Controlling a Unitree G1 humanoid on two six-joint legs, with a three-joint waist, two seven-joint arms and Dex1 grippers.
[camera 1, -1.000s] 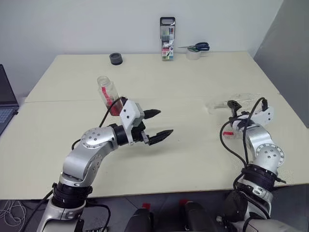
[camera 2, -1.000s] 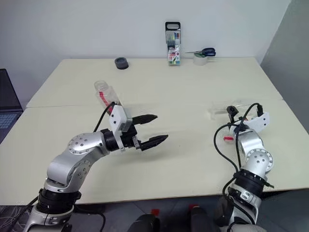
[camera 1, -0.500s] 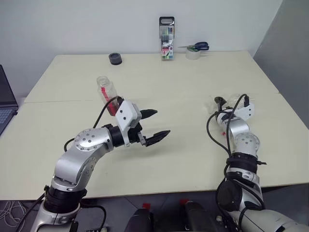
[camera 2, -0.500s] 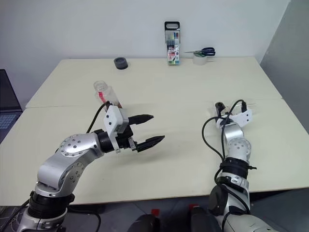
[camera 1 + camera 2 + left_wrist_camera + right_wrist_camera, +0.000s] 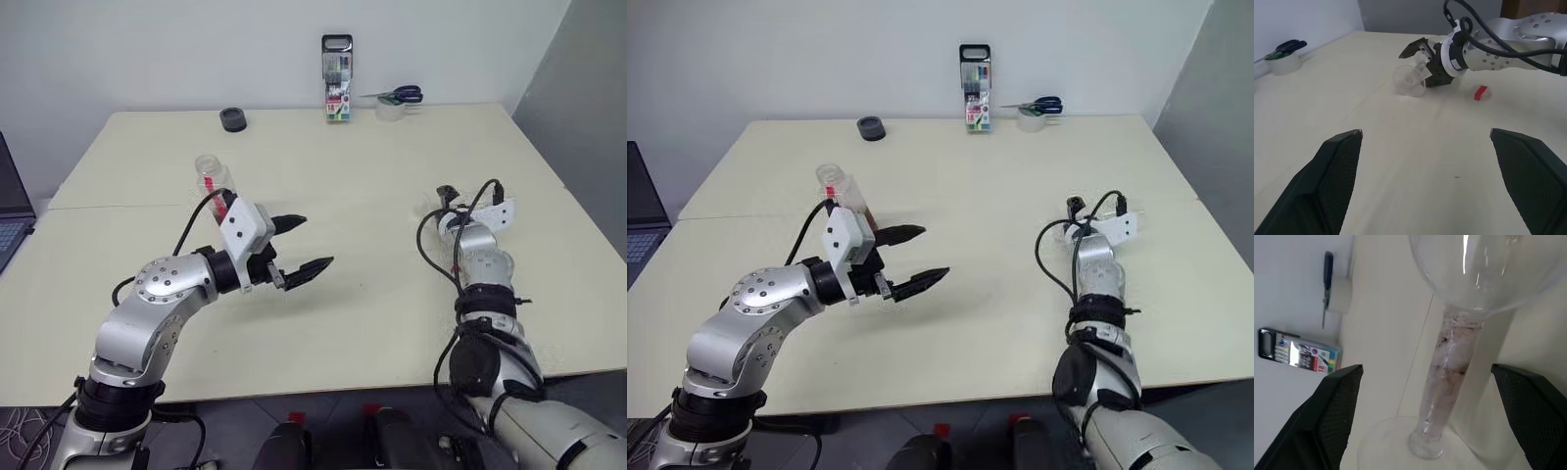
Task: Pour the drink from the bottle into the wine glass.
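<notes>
Wine glass (image 5: 1459,352) is lying toppled at your 2 o'clock; your spread right gripper (image 5: 1422,61) is straddling it, left gripper (image 5: 299,245) idling agape; bottle (image 5: 217,186) uncapped, nothing poured.

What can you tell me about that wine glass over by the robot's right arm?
The wine glass is clear, with a rounded bowl, a long stem and a round foot. It appears to lie on its side on the cream table, foot toward the left arm. The stem looks smudged with brownish residue, and the bowl looks empty. The right pincer is open, its fingers on either side of the stem, not yet closed on it.
</notes>
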